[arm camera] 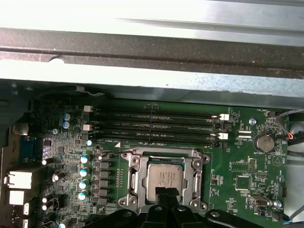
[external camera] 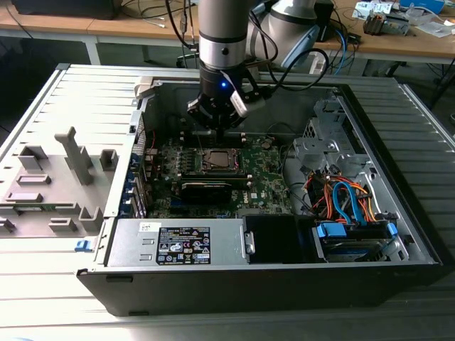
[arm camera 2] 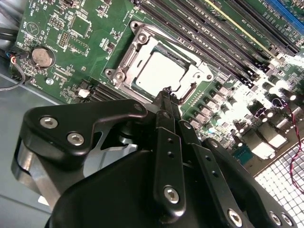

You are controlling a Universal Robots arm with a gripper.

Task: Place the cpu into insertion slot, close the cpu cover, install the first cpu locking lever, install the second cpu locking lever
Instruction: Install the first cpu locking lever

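The cpu [arm camera: 162, 179] lies in the insertion slot [arm camera: 131, 179] (pincer [arm camera: 166, 194] just beside).

The gripper [arm camera: 164, 194] hides the near edge of the cpu cover [arm camera: 137, 161] in both wrist views.

The cpu [arm camera: 163, 179] is sitting inside the insertion slot [arm camera: 130, 183], with the gripper [arm camera: 164, 194] hovering at its edge.

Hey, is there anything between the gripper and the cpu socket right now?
Nothing visible does. In both wrist views the gripper hangs right at the edge of the insertion slot, where the cpu already sits with the cpu cover framing it. No cable or card crosses the gap between them.
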